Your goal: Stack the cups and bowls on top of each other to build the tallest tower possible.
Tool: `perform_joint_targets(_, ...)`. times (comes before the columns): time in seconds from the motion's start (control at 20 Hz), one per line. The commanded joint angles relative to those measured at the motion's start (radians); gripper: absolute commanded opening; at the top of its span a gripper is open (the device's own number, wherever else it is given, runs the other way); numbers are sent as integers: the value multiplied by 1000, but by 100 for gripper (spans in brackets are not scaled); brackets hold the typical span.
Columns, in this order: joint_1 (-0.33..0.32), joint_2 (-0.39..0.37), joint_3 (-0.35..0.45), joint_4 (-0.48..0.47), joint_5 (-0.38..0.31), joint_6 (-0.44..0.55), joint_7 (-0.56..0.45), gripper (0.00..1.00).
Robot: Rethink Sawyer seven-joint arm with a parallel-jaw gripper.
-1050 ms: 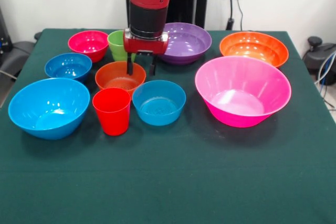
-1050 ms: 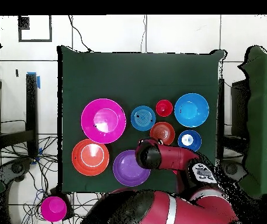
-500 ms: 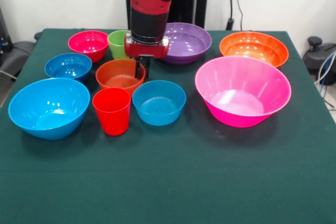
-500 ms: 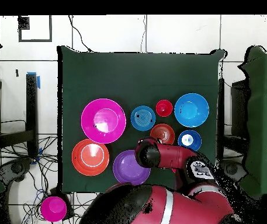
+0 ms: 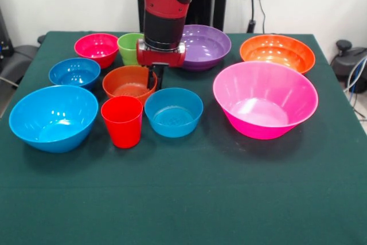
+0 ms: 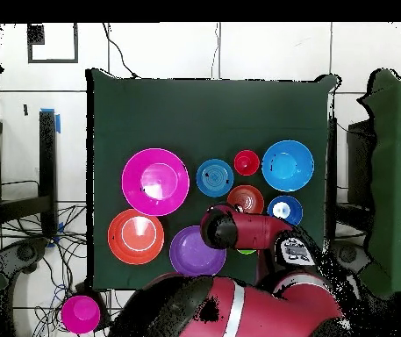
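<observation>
Along the left of the surface [image 5: 183,199], finding the large light blue bowl [image 5: 53,117] near, a smaller blue bowl [image 5: 74,73] behind it and the small magenta bowl [image 5: 96,47] far, all standing singly and spread apart, probably for leaving room to reach each from above.

Moving right, seeing the green cup [image 5: 129,47] far and the red cup [image 5: 122,121] near, both upright, with the small orange bowl [image 5: 129,83] between them, just behind the red cup.

Pinching that bowl's right rim with the tool [image 5: 156,78], fingers drawn close together over the wall. Likely choosing the rim over the full width, too broad for spanning.

Just right of the tool, noting a mid-sized blue bowl [image 5: 173,112] near and the purple bowl [image 5: 203,45] far.

Ending at the right with the large orange bowl [image 5: 277,53] far and the huge hot pink bowl [image 5: 265,98] in front of it. Judging the pink one the natural base, being widest.

Finding no tower yet, nothing nested anywhere.
</observation>
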Motion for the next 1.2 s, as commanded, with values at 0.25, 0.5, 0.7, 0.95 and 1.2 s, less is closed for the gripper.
perform_joint_targets(0.25,57,33,31,-96,-38,16,72,0)
perform_joint_targets(0.5,74,20,13,-94,-30,25,77,0)
perform_joint_targets(0.7,88,10,3,-100,-25,36,76,0)
perform_joint_targets(0.95,101,-10,-11,-99,-22,54,74,0)
perform_joint_targets(1.2,103,-19,-15,-100,-27,66,64,0)
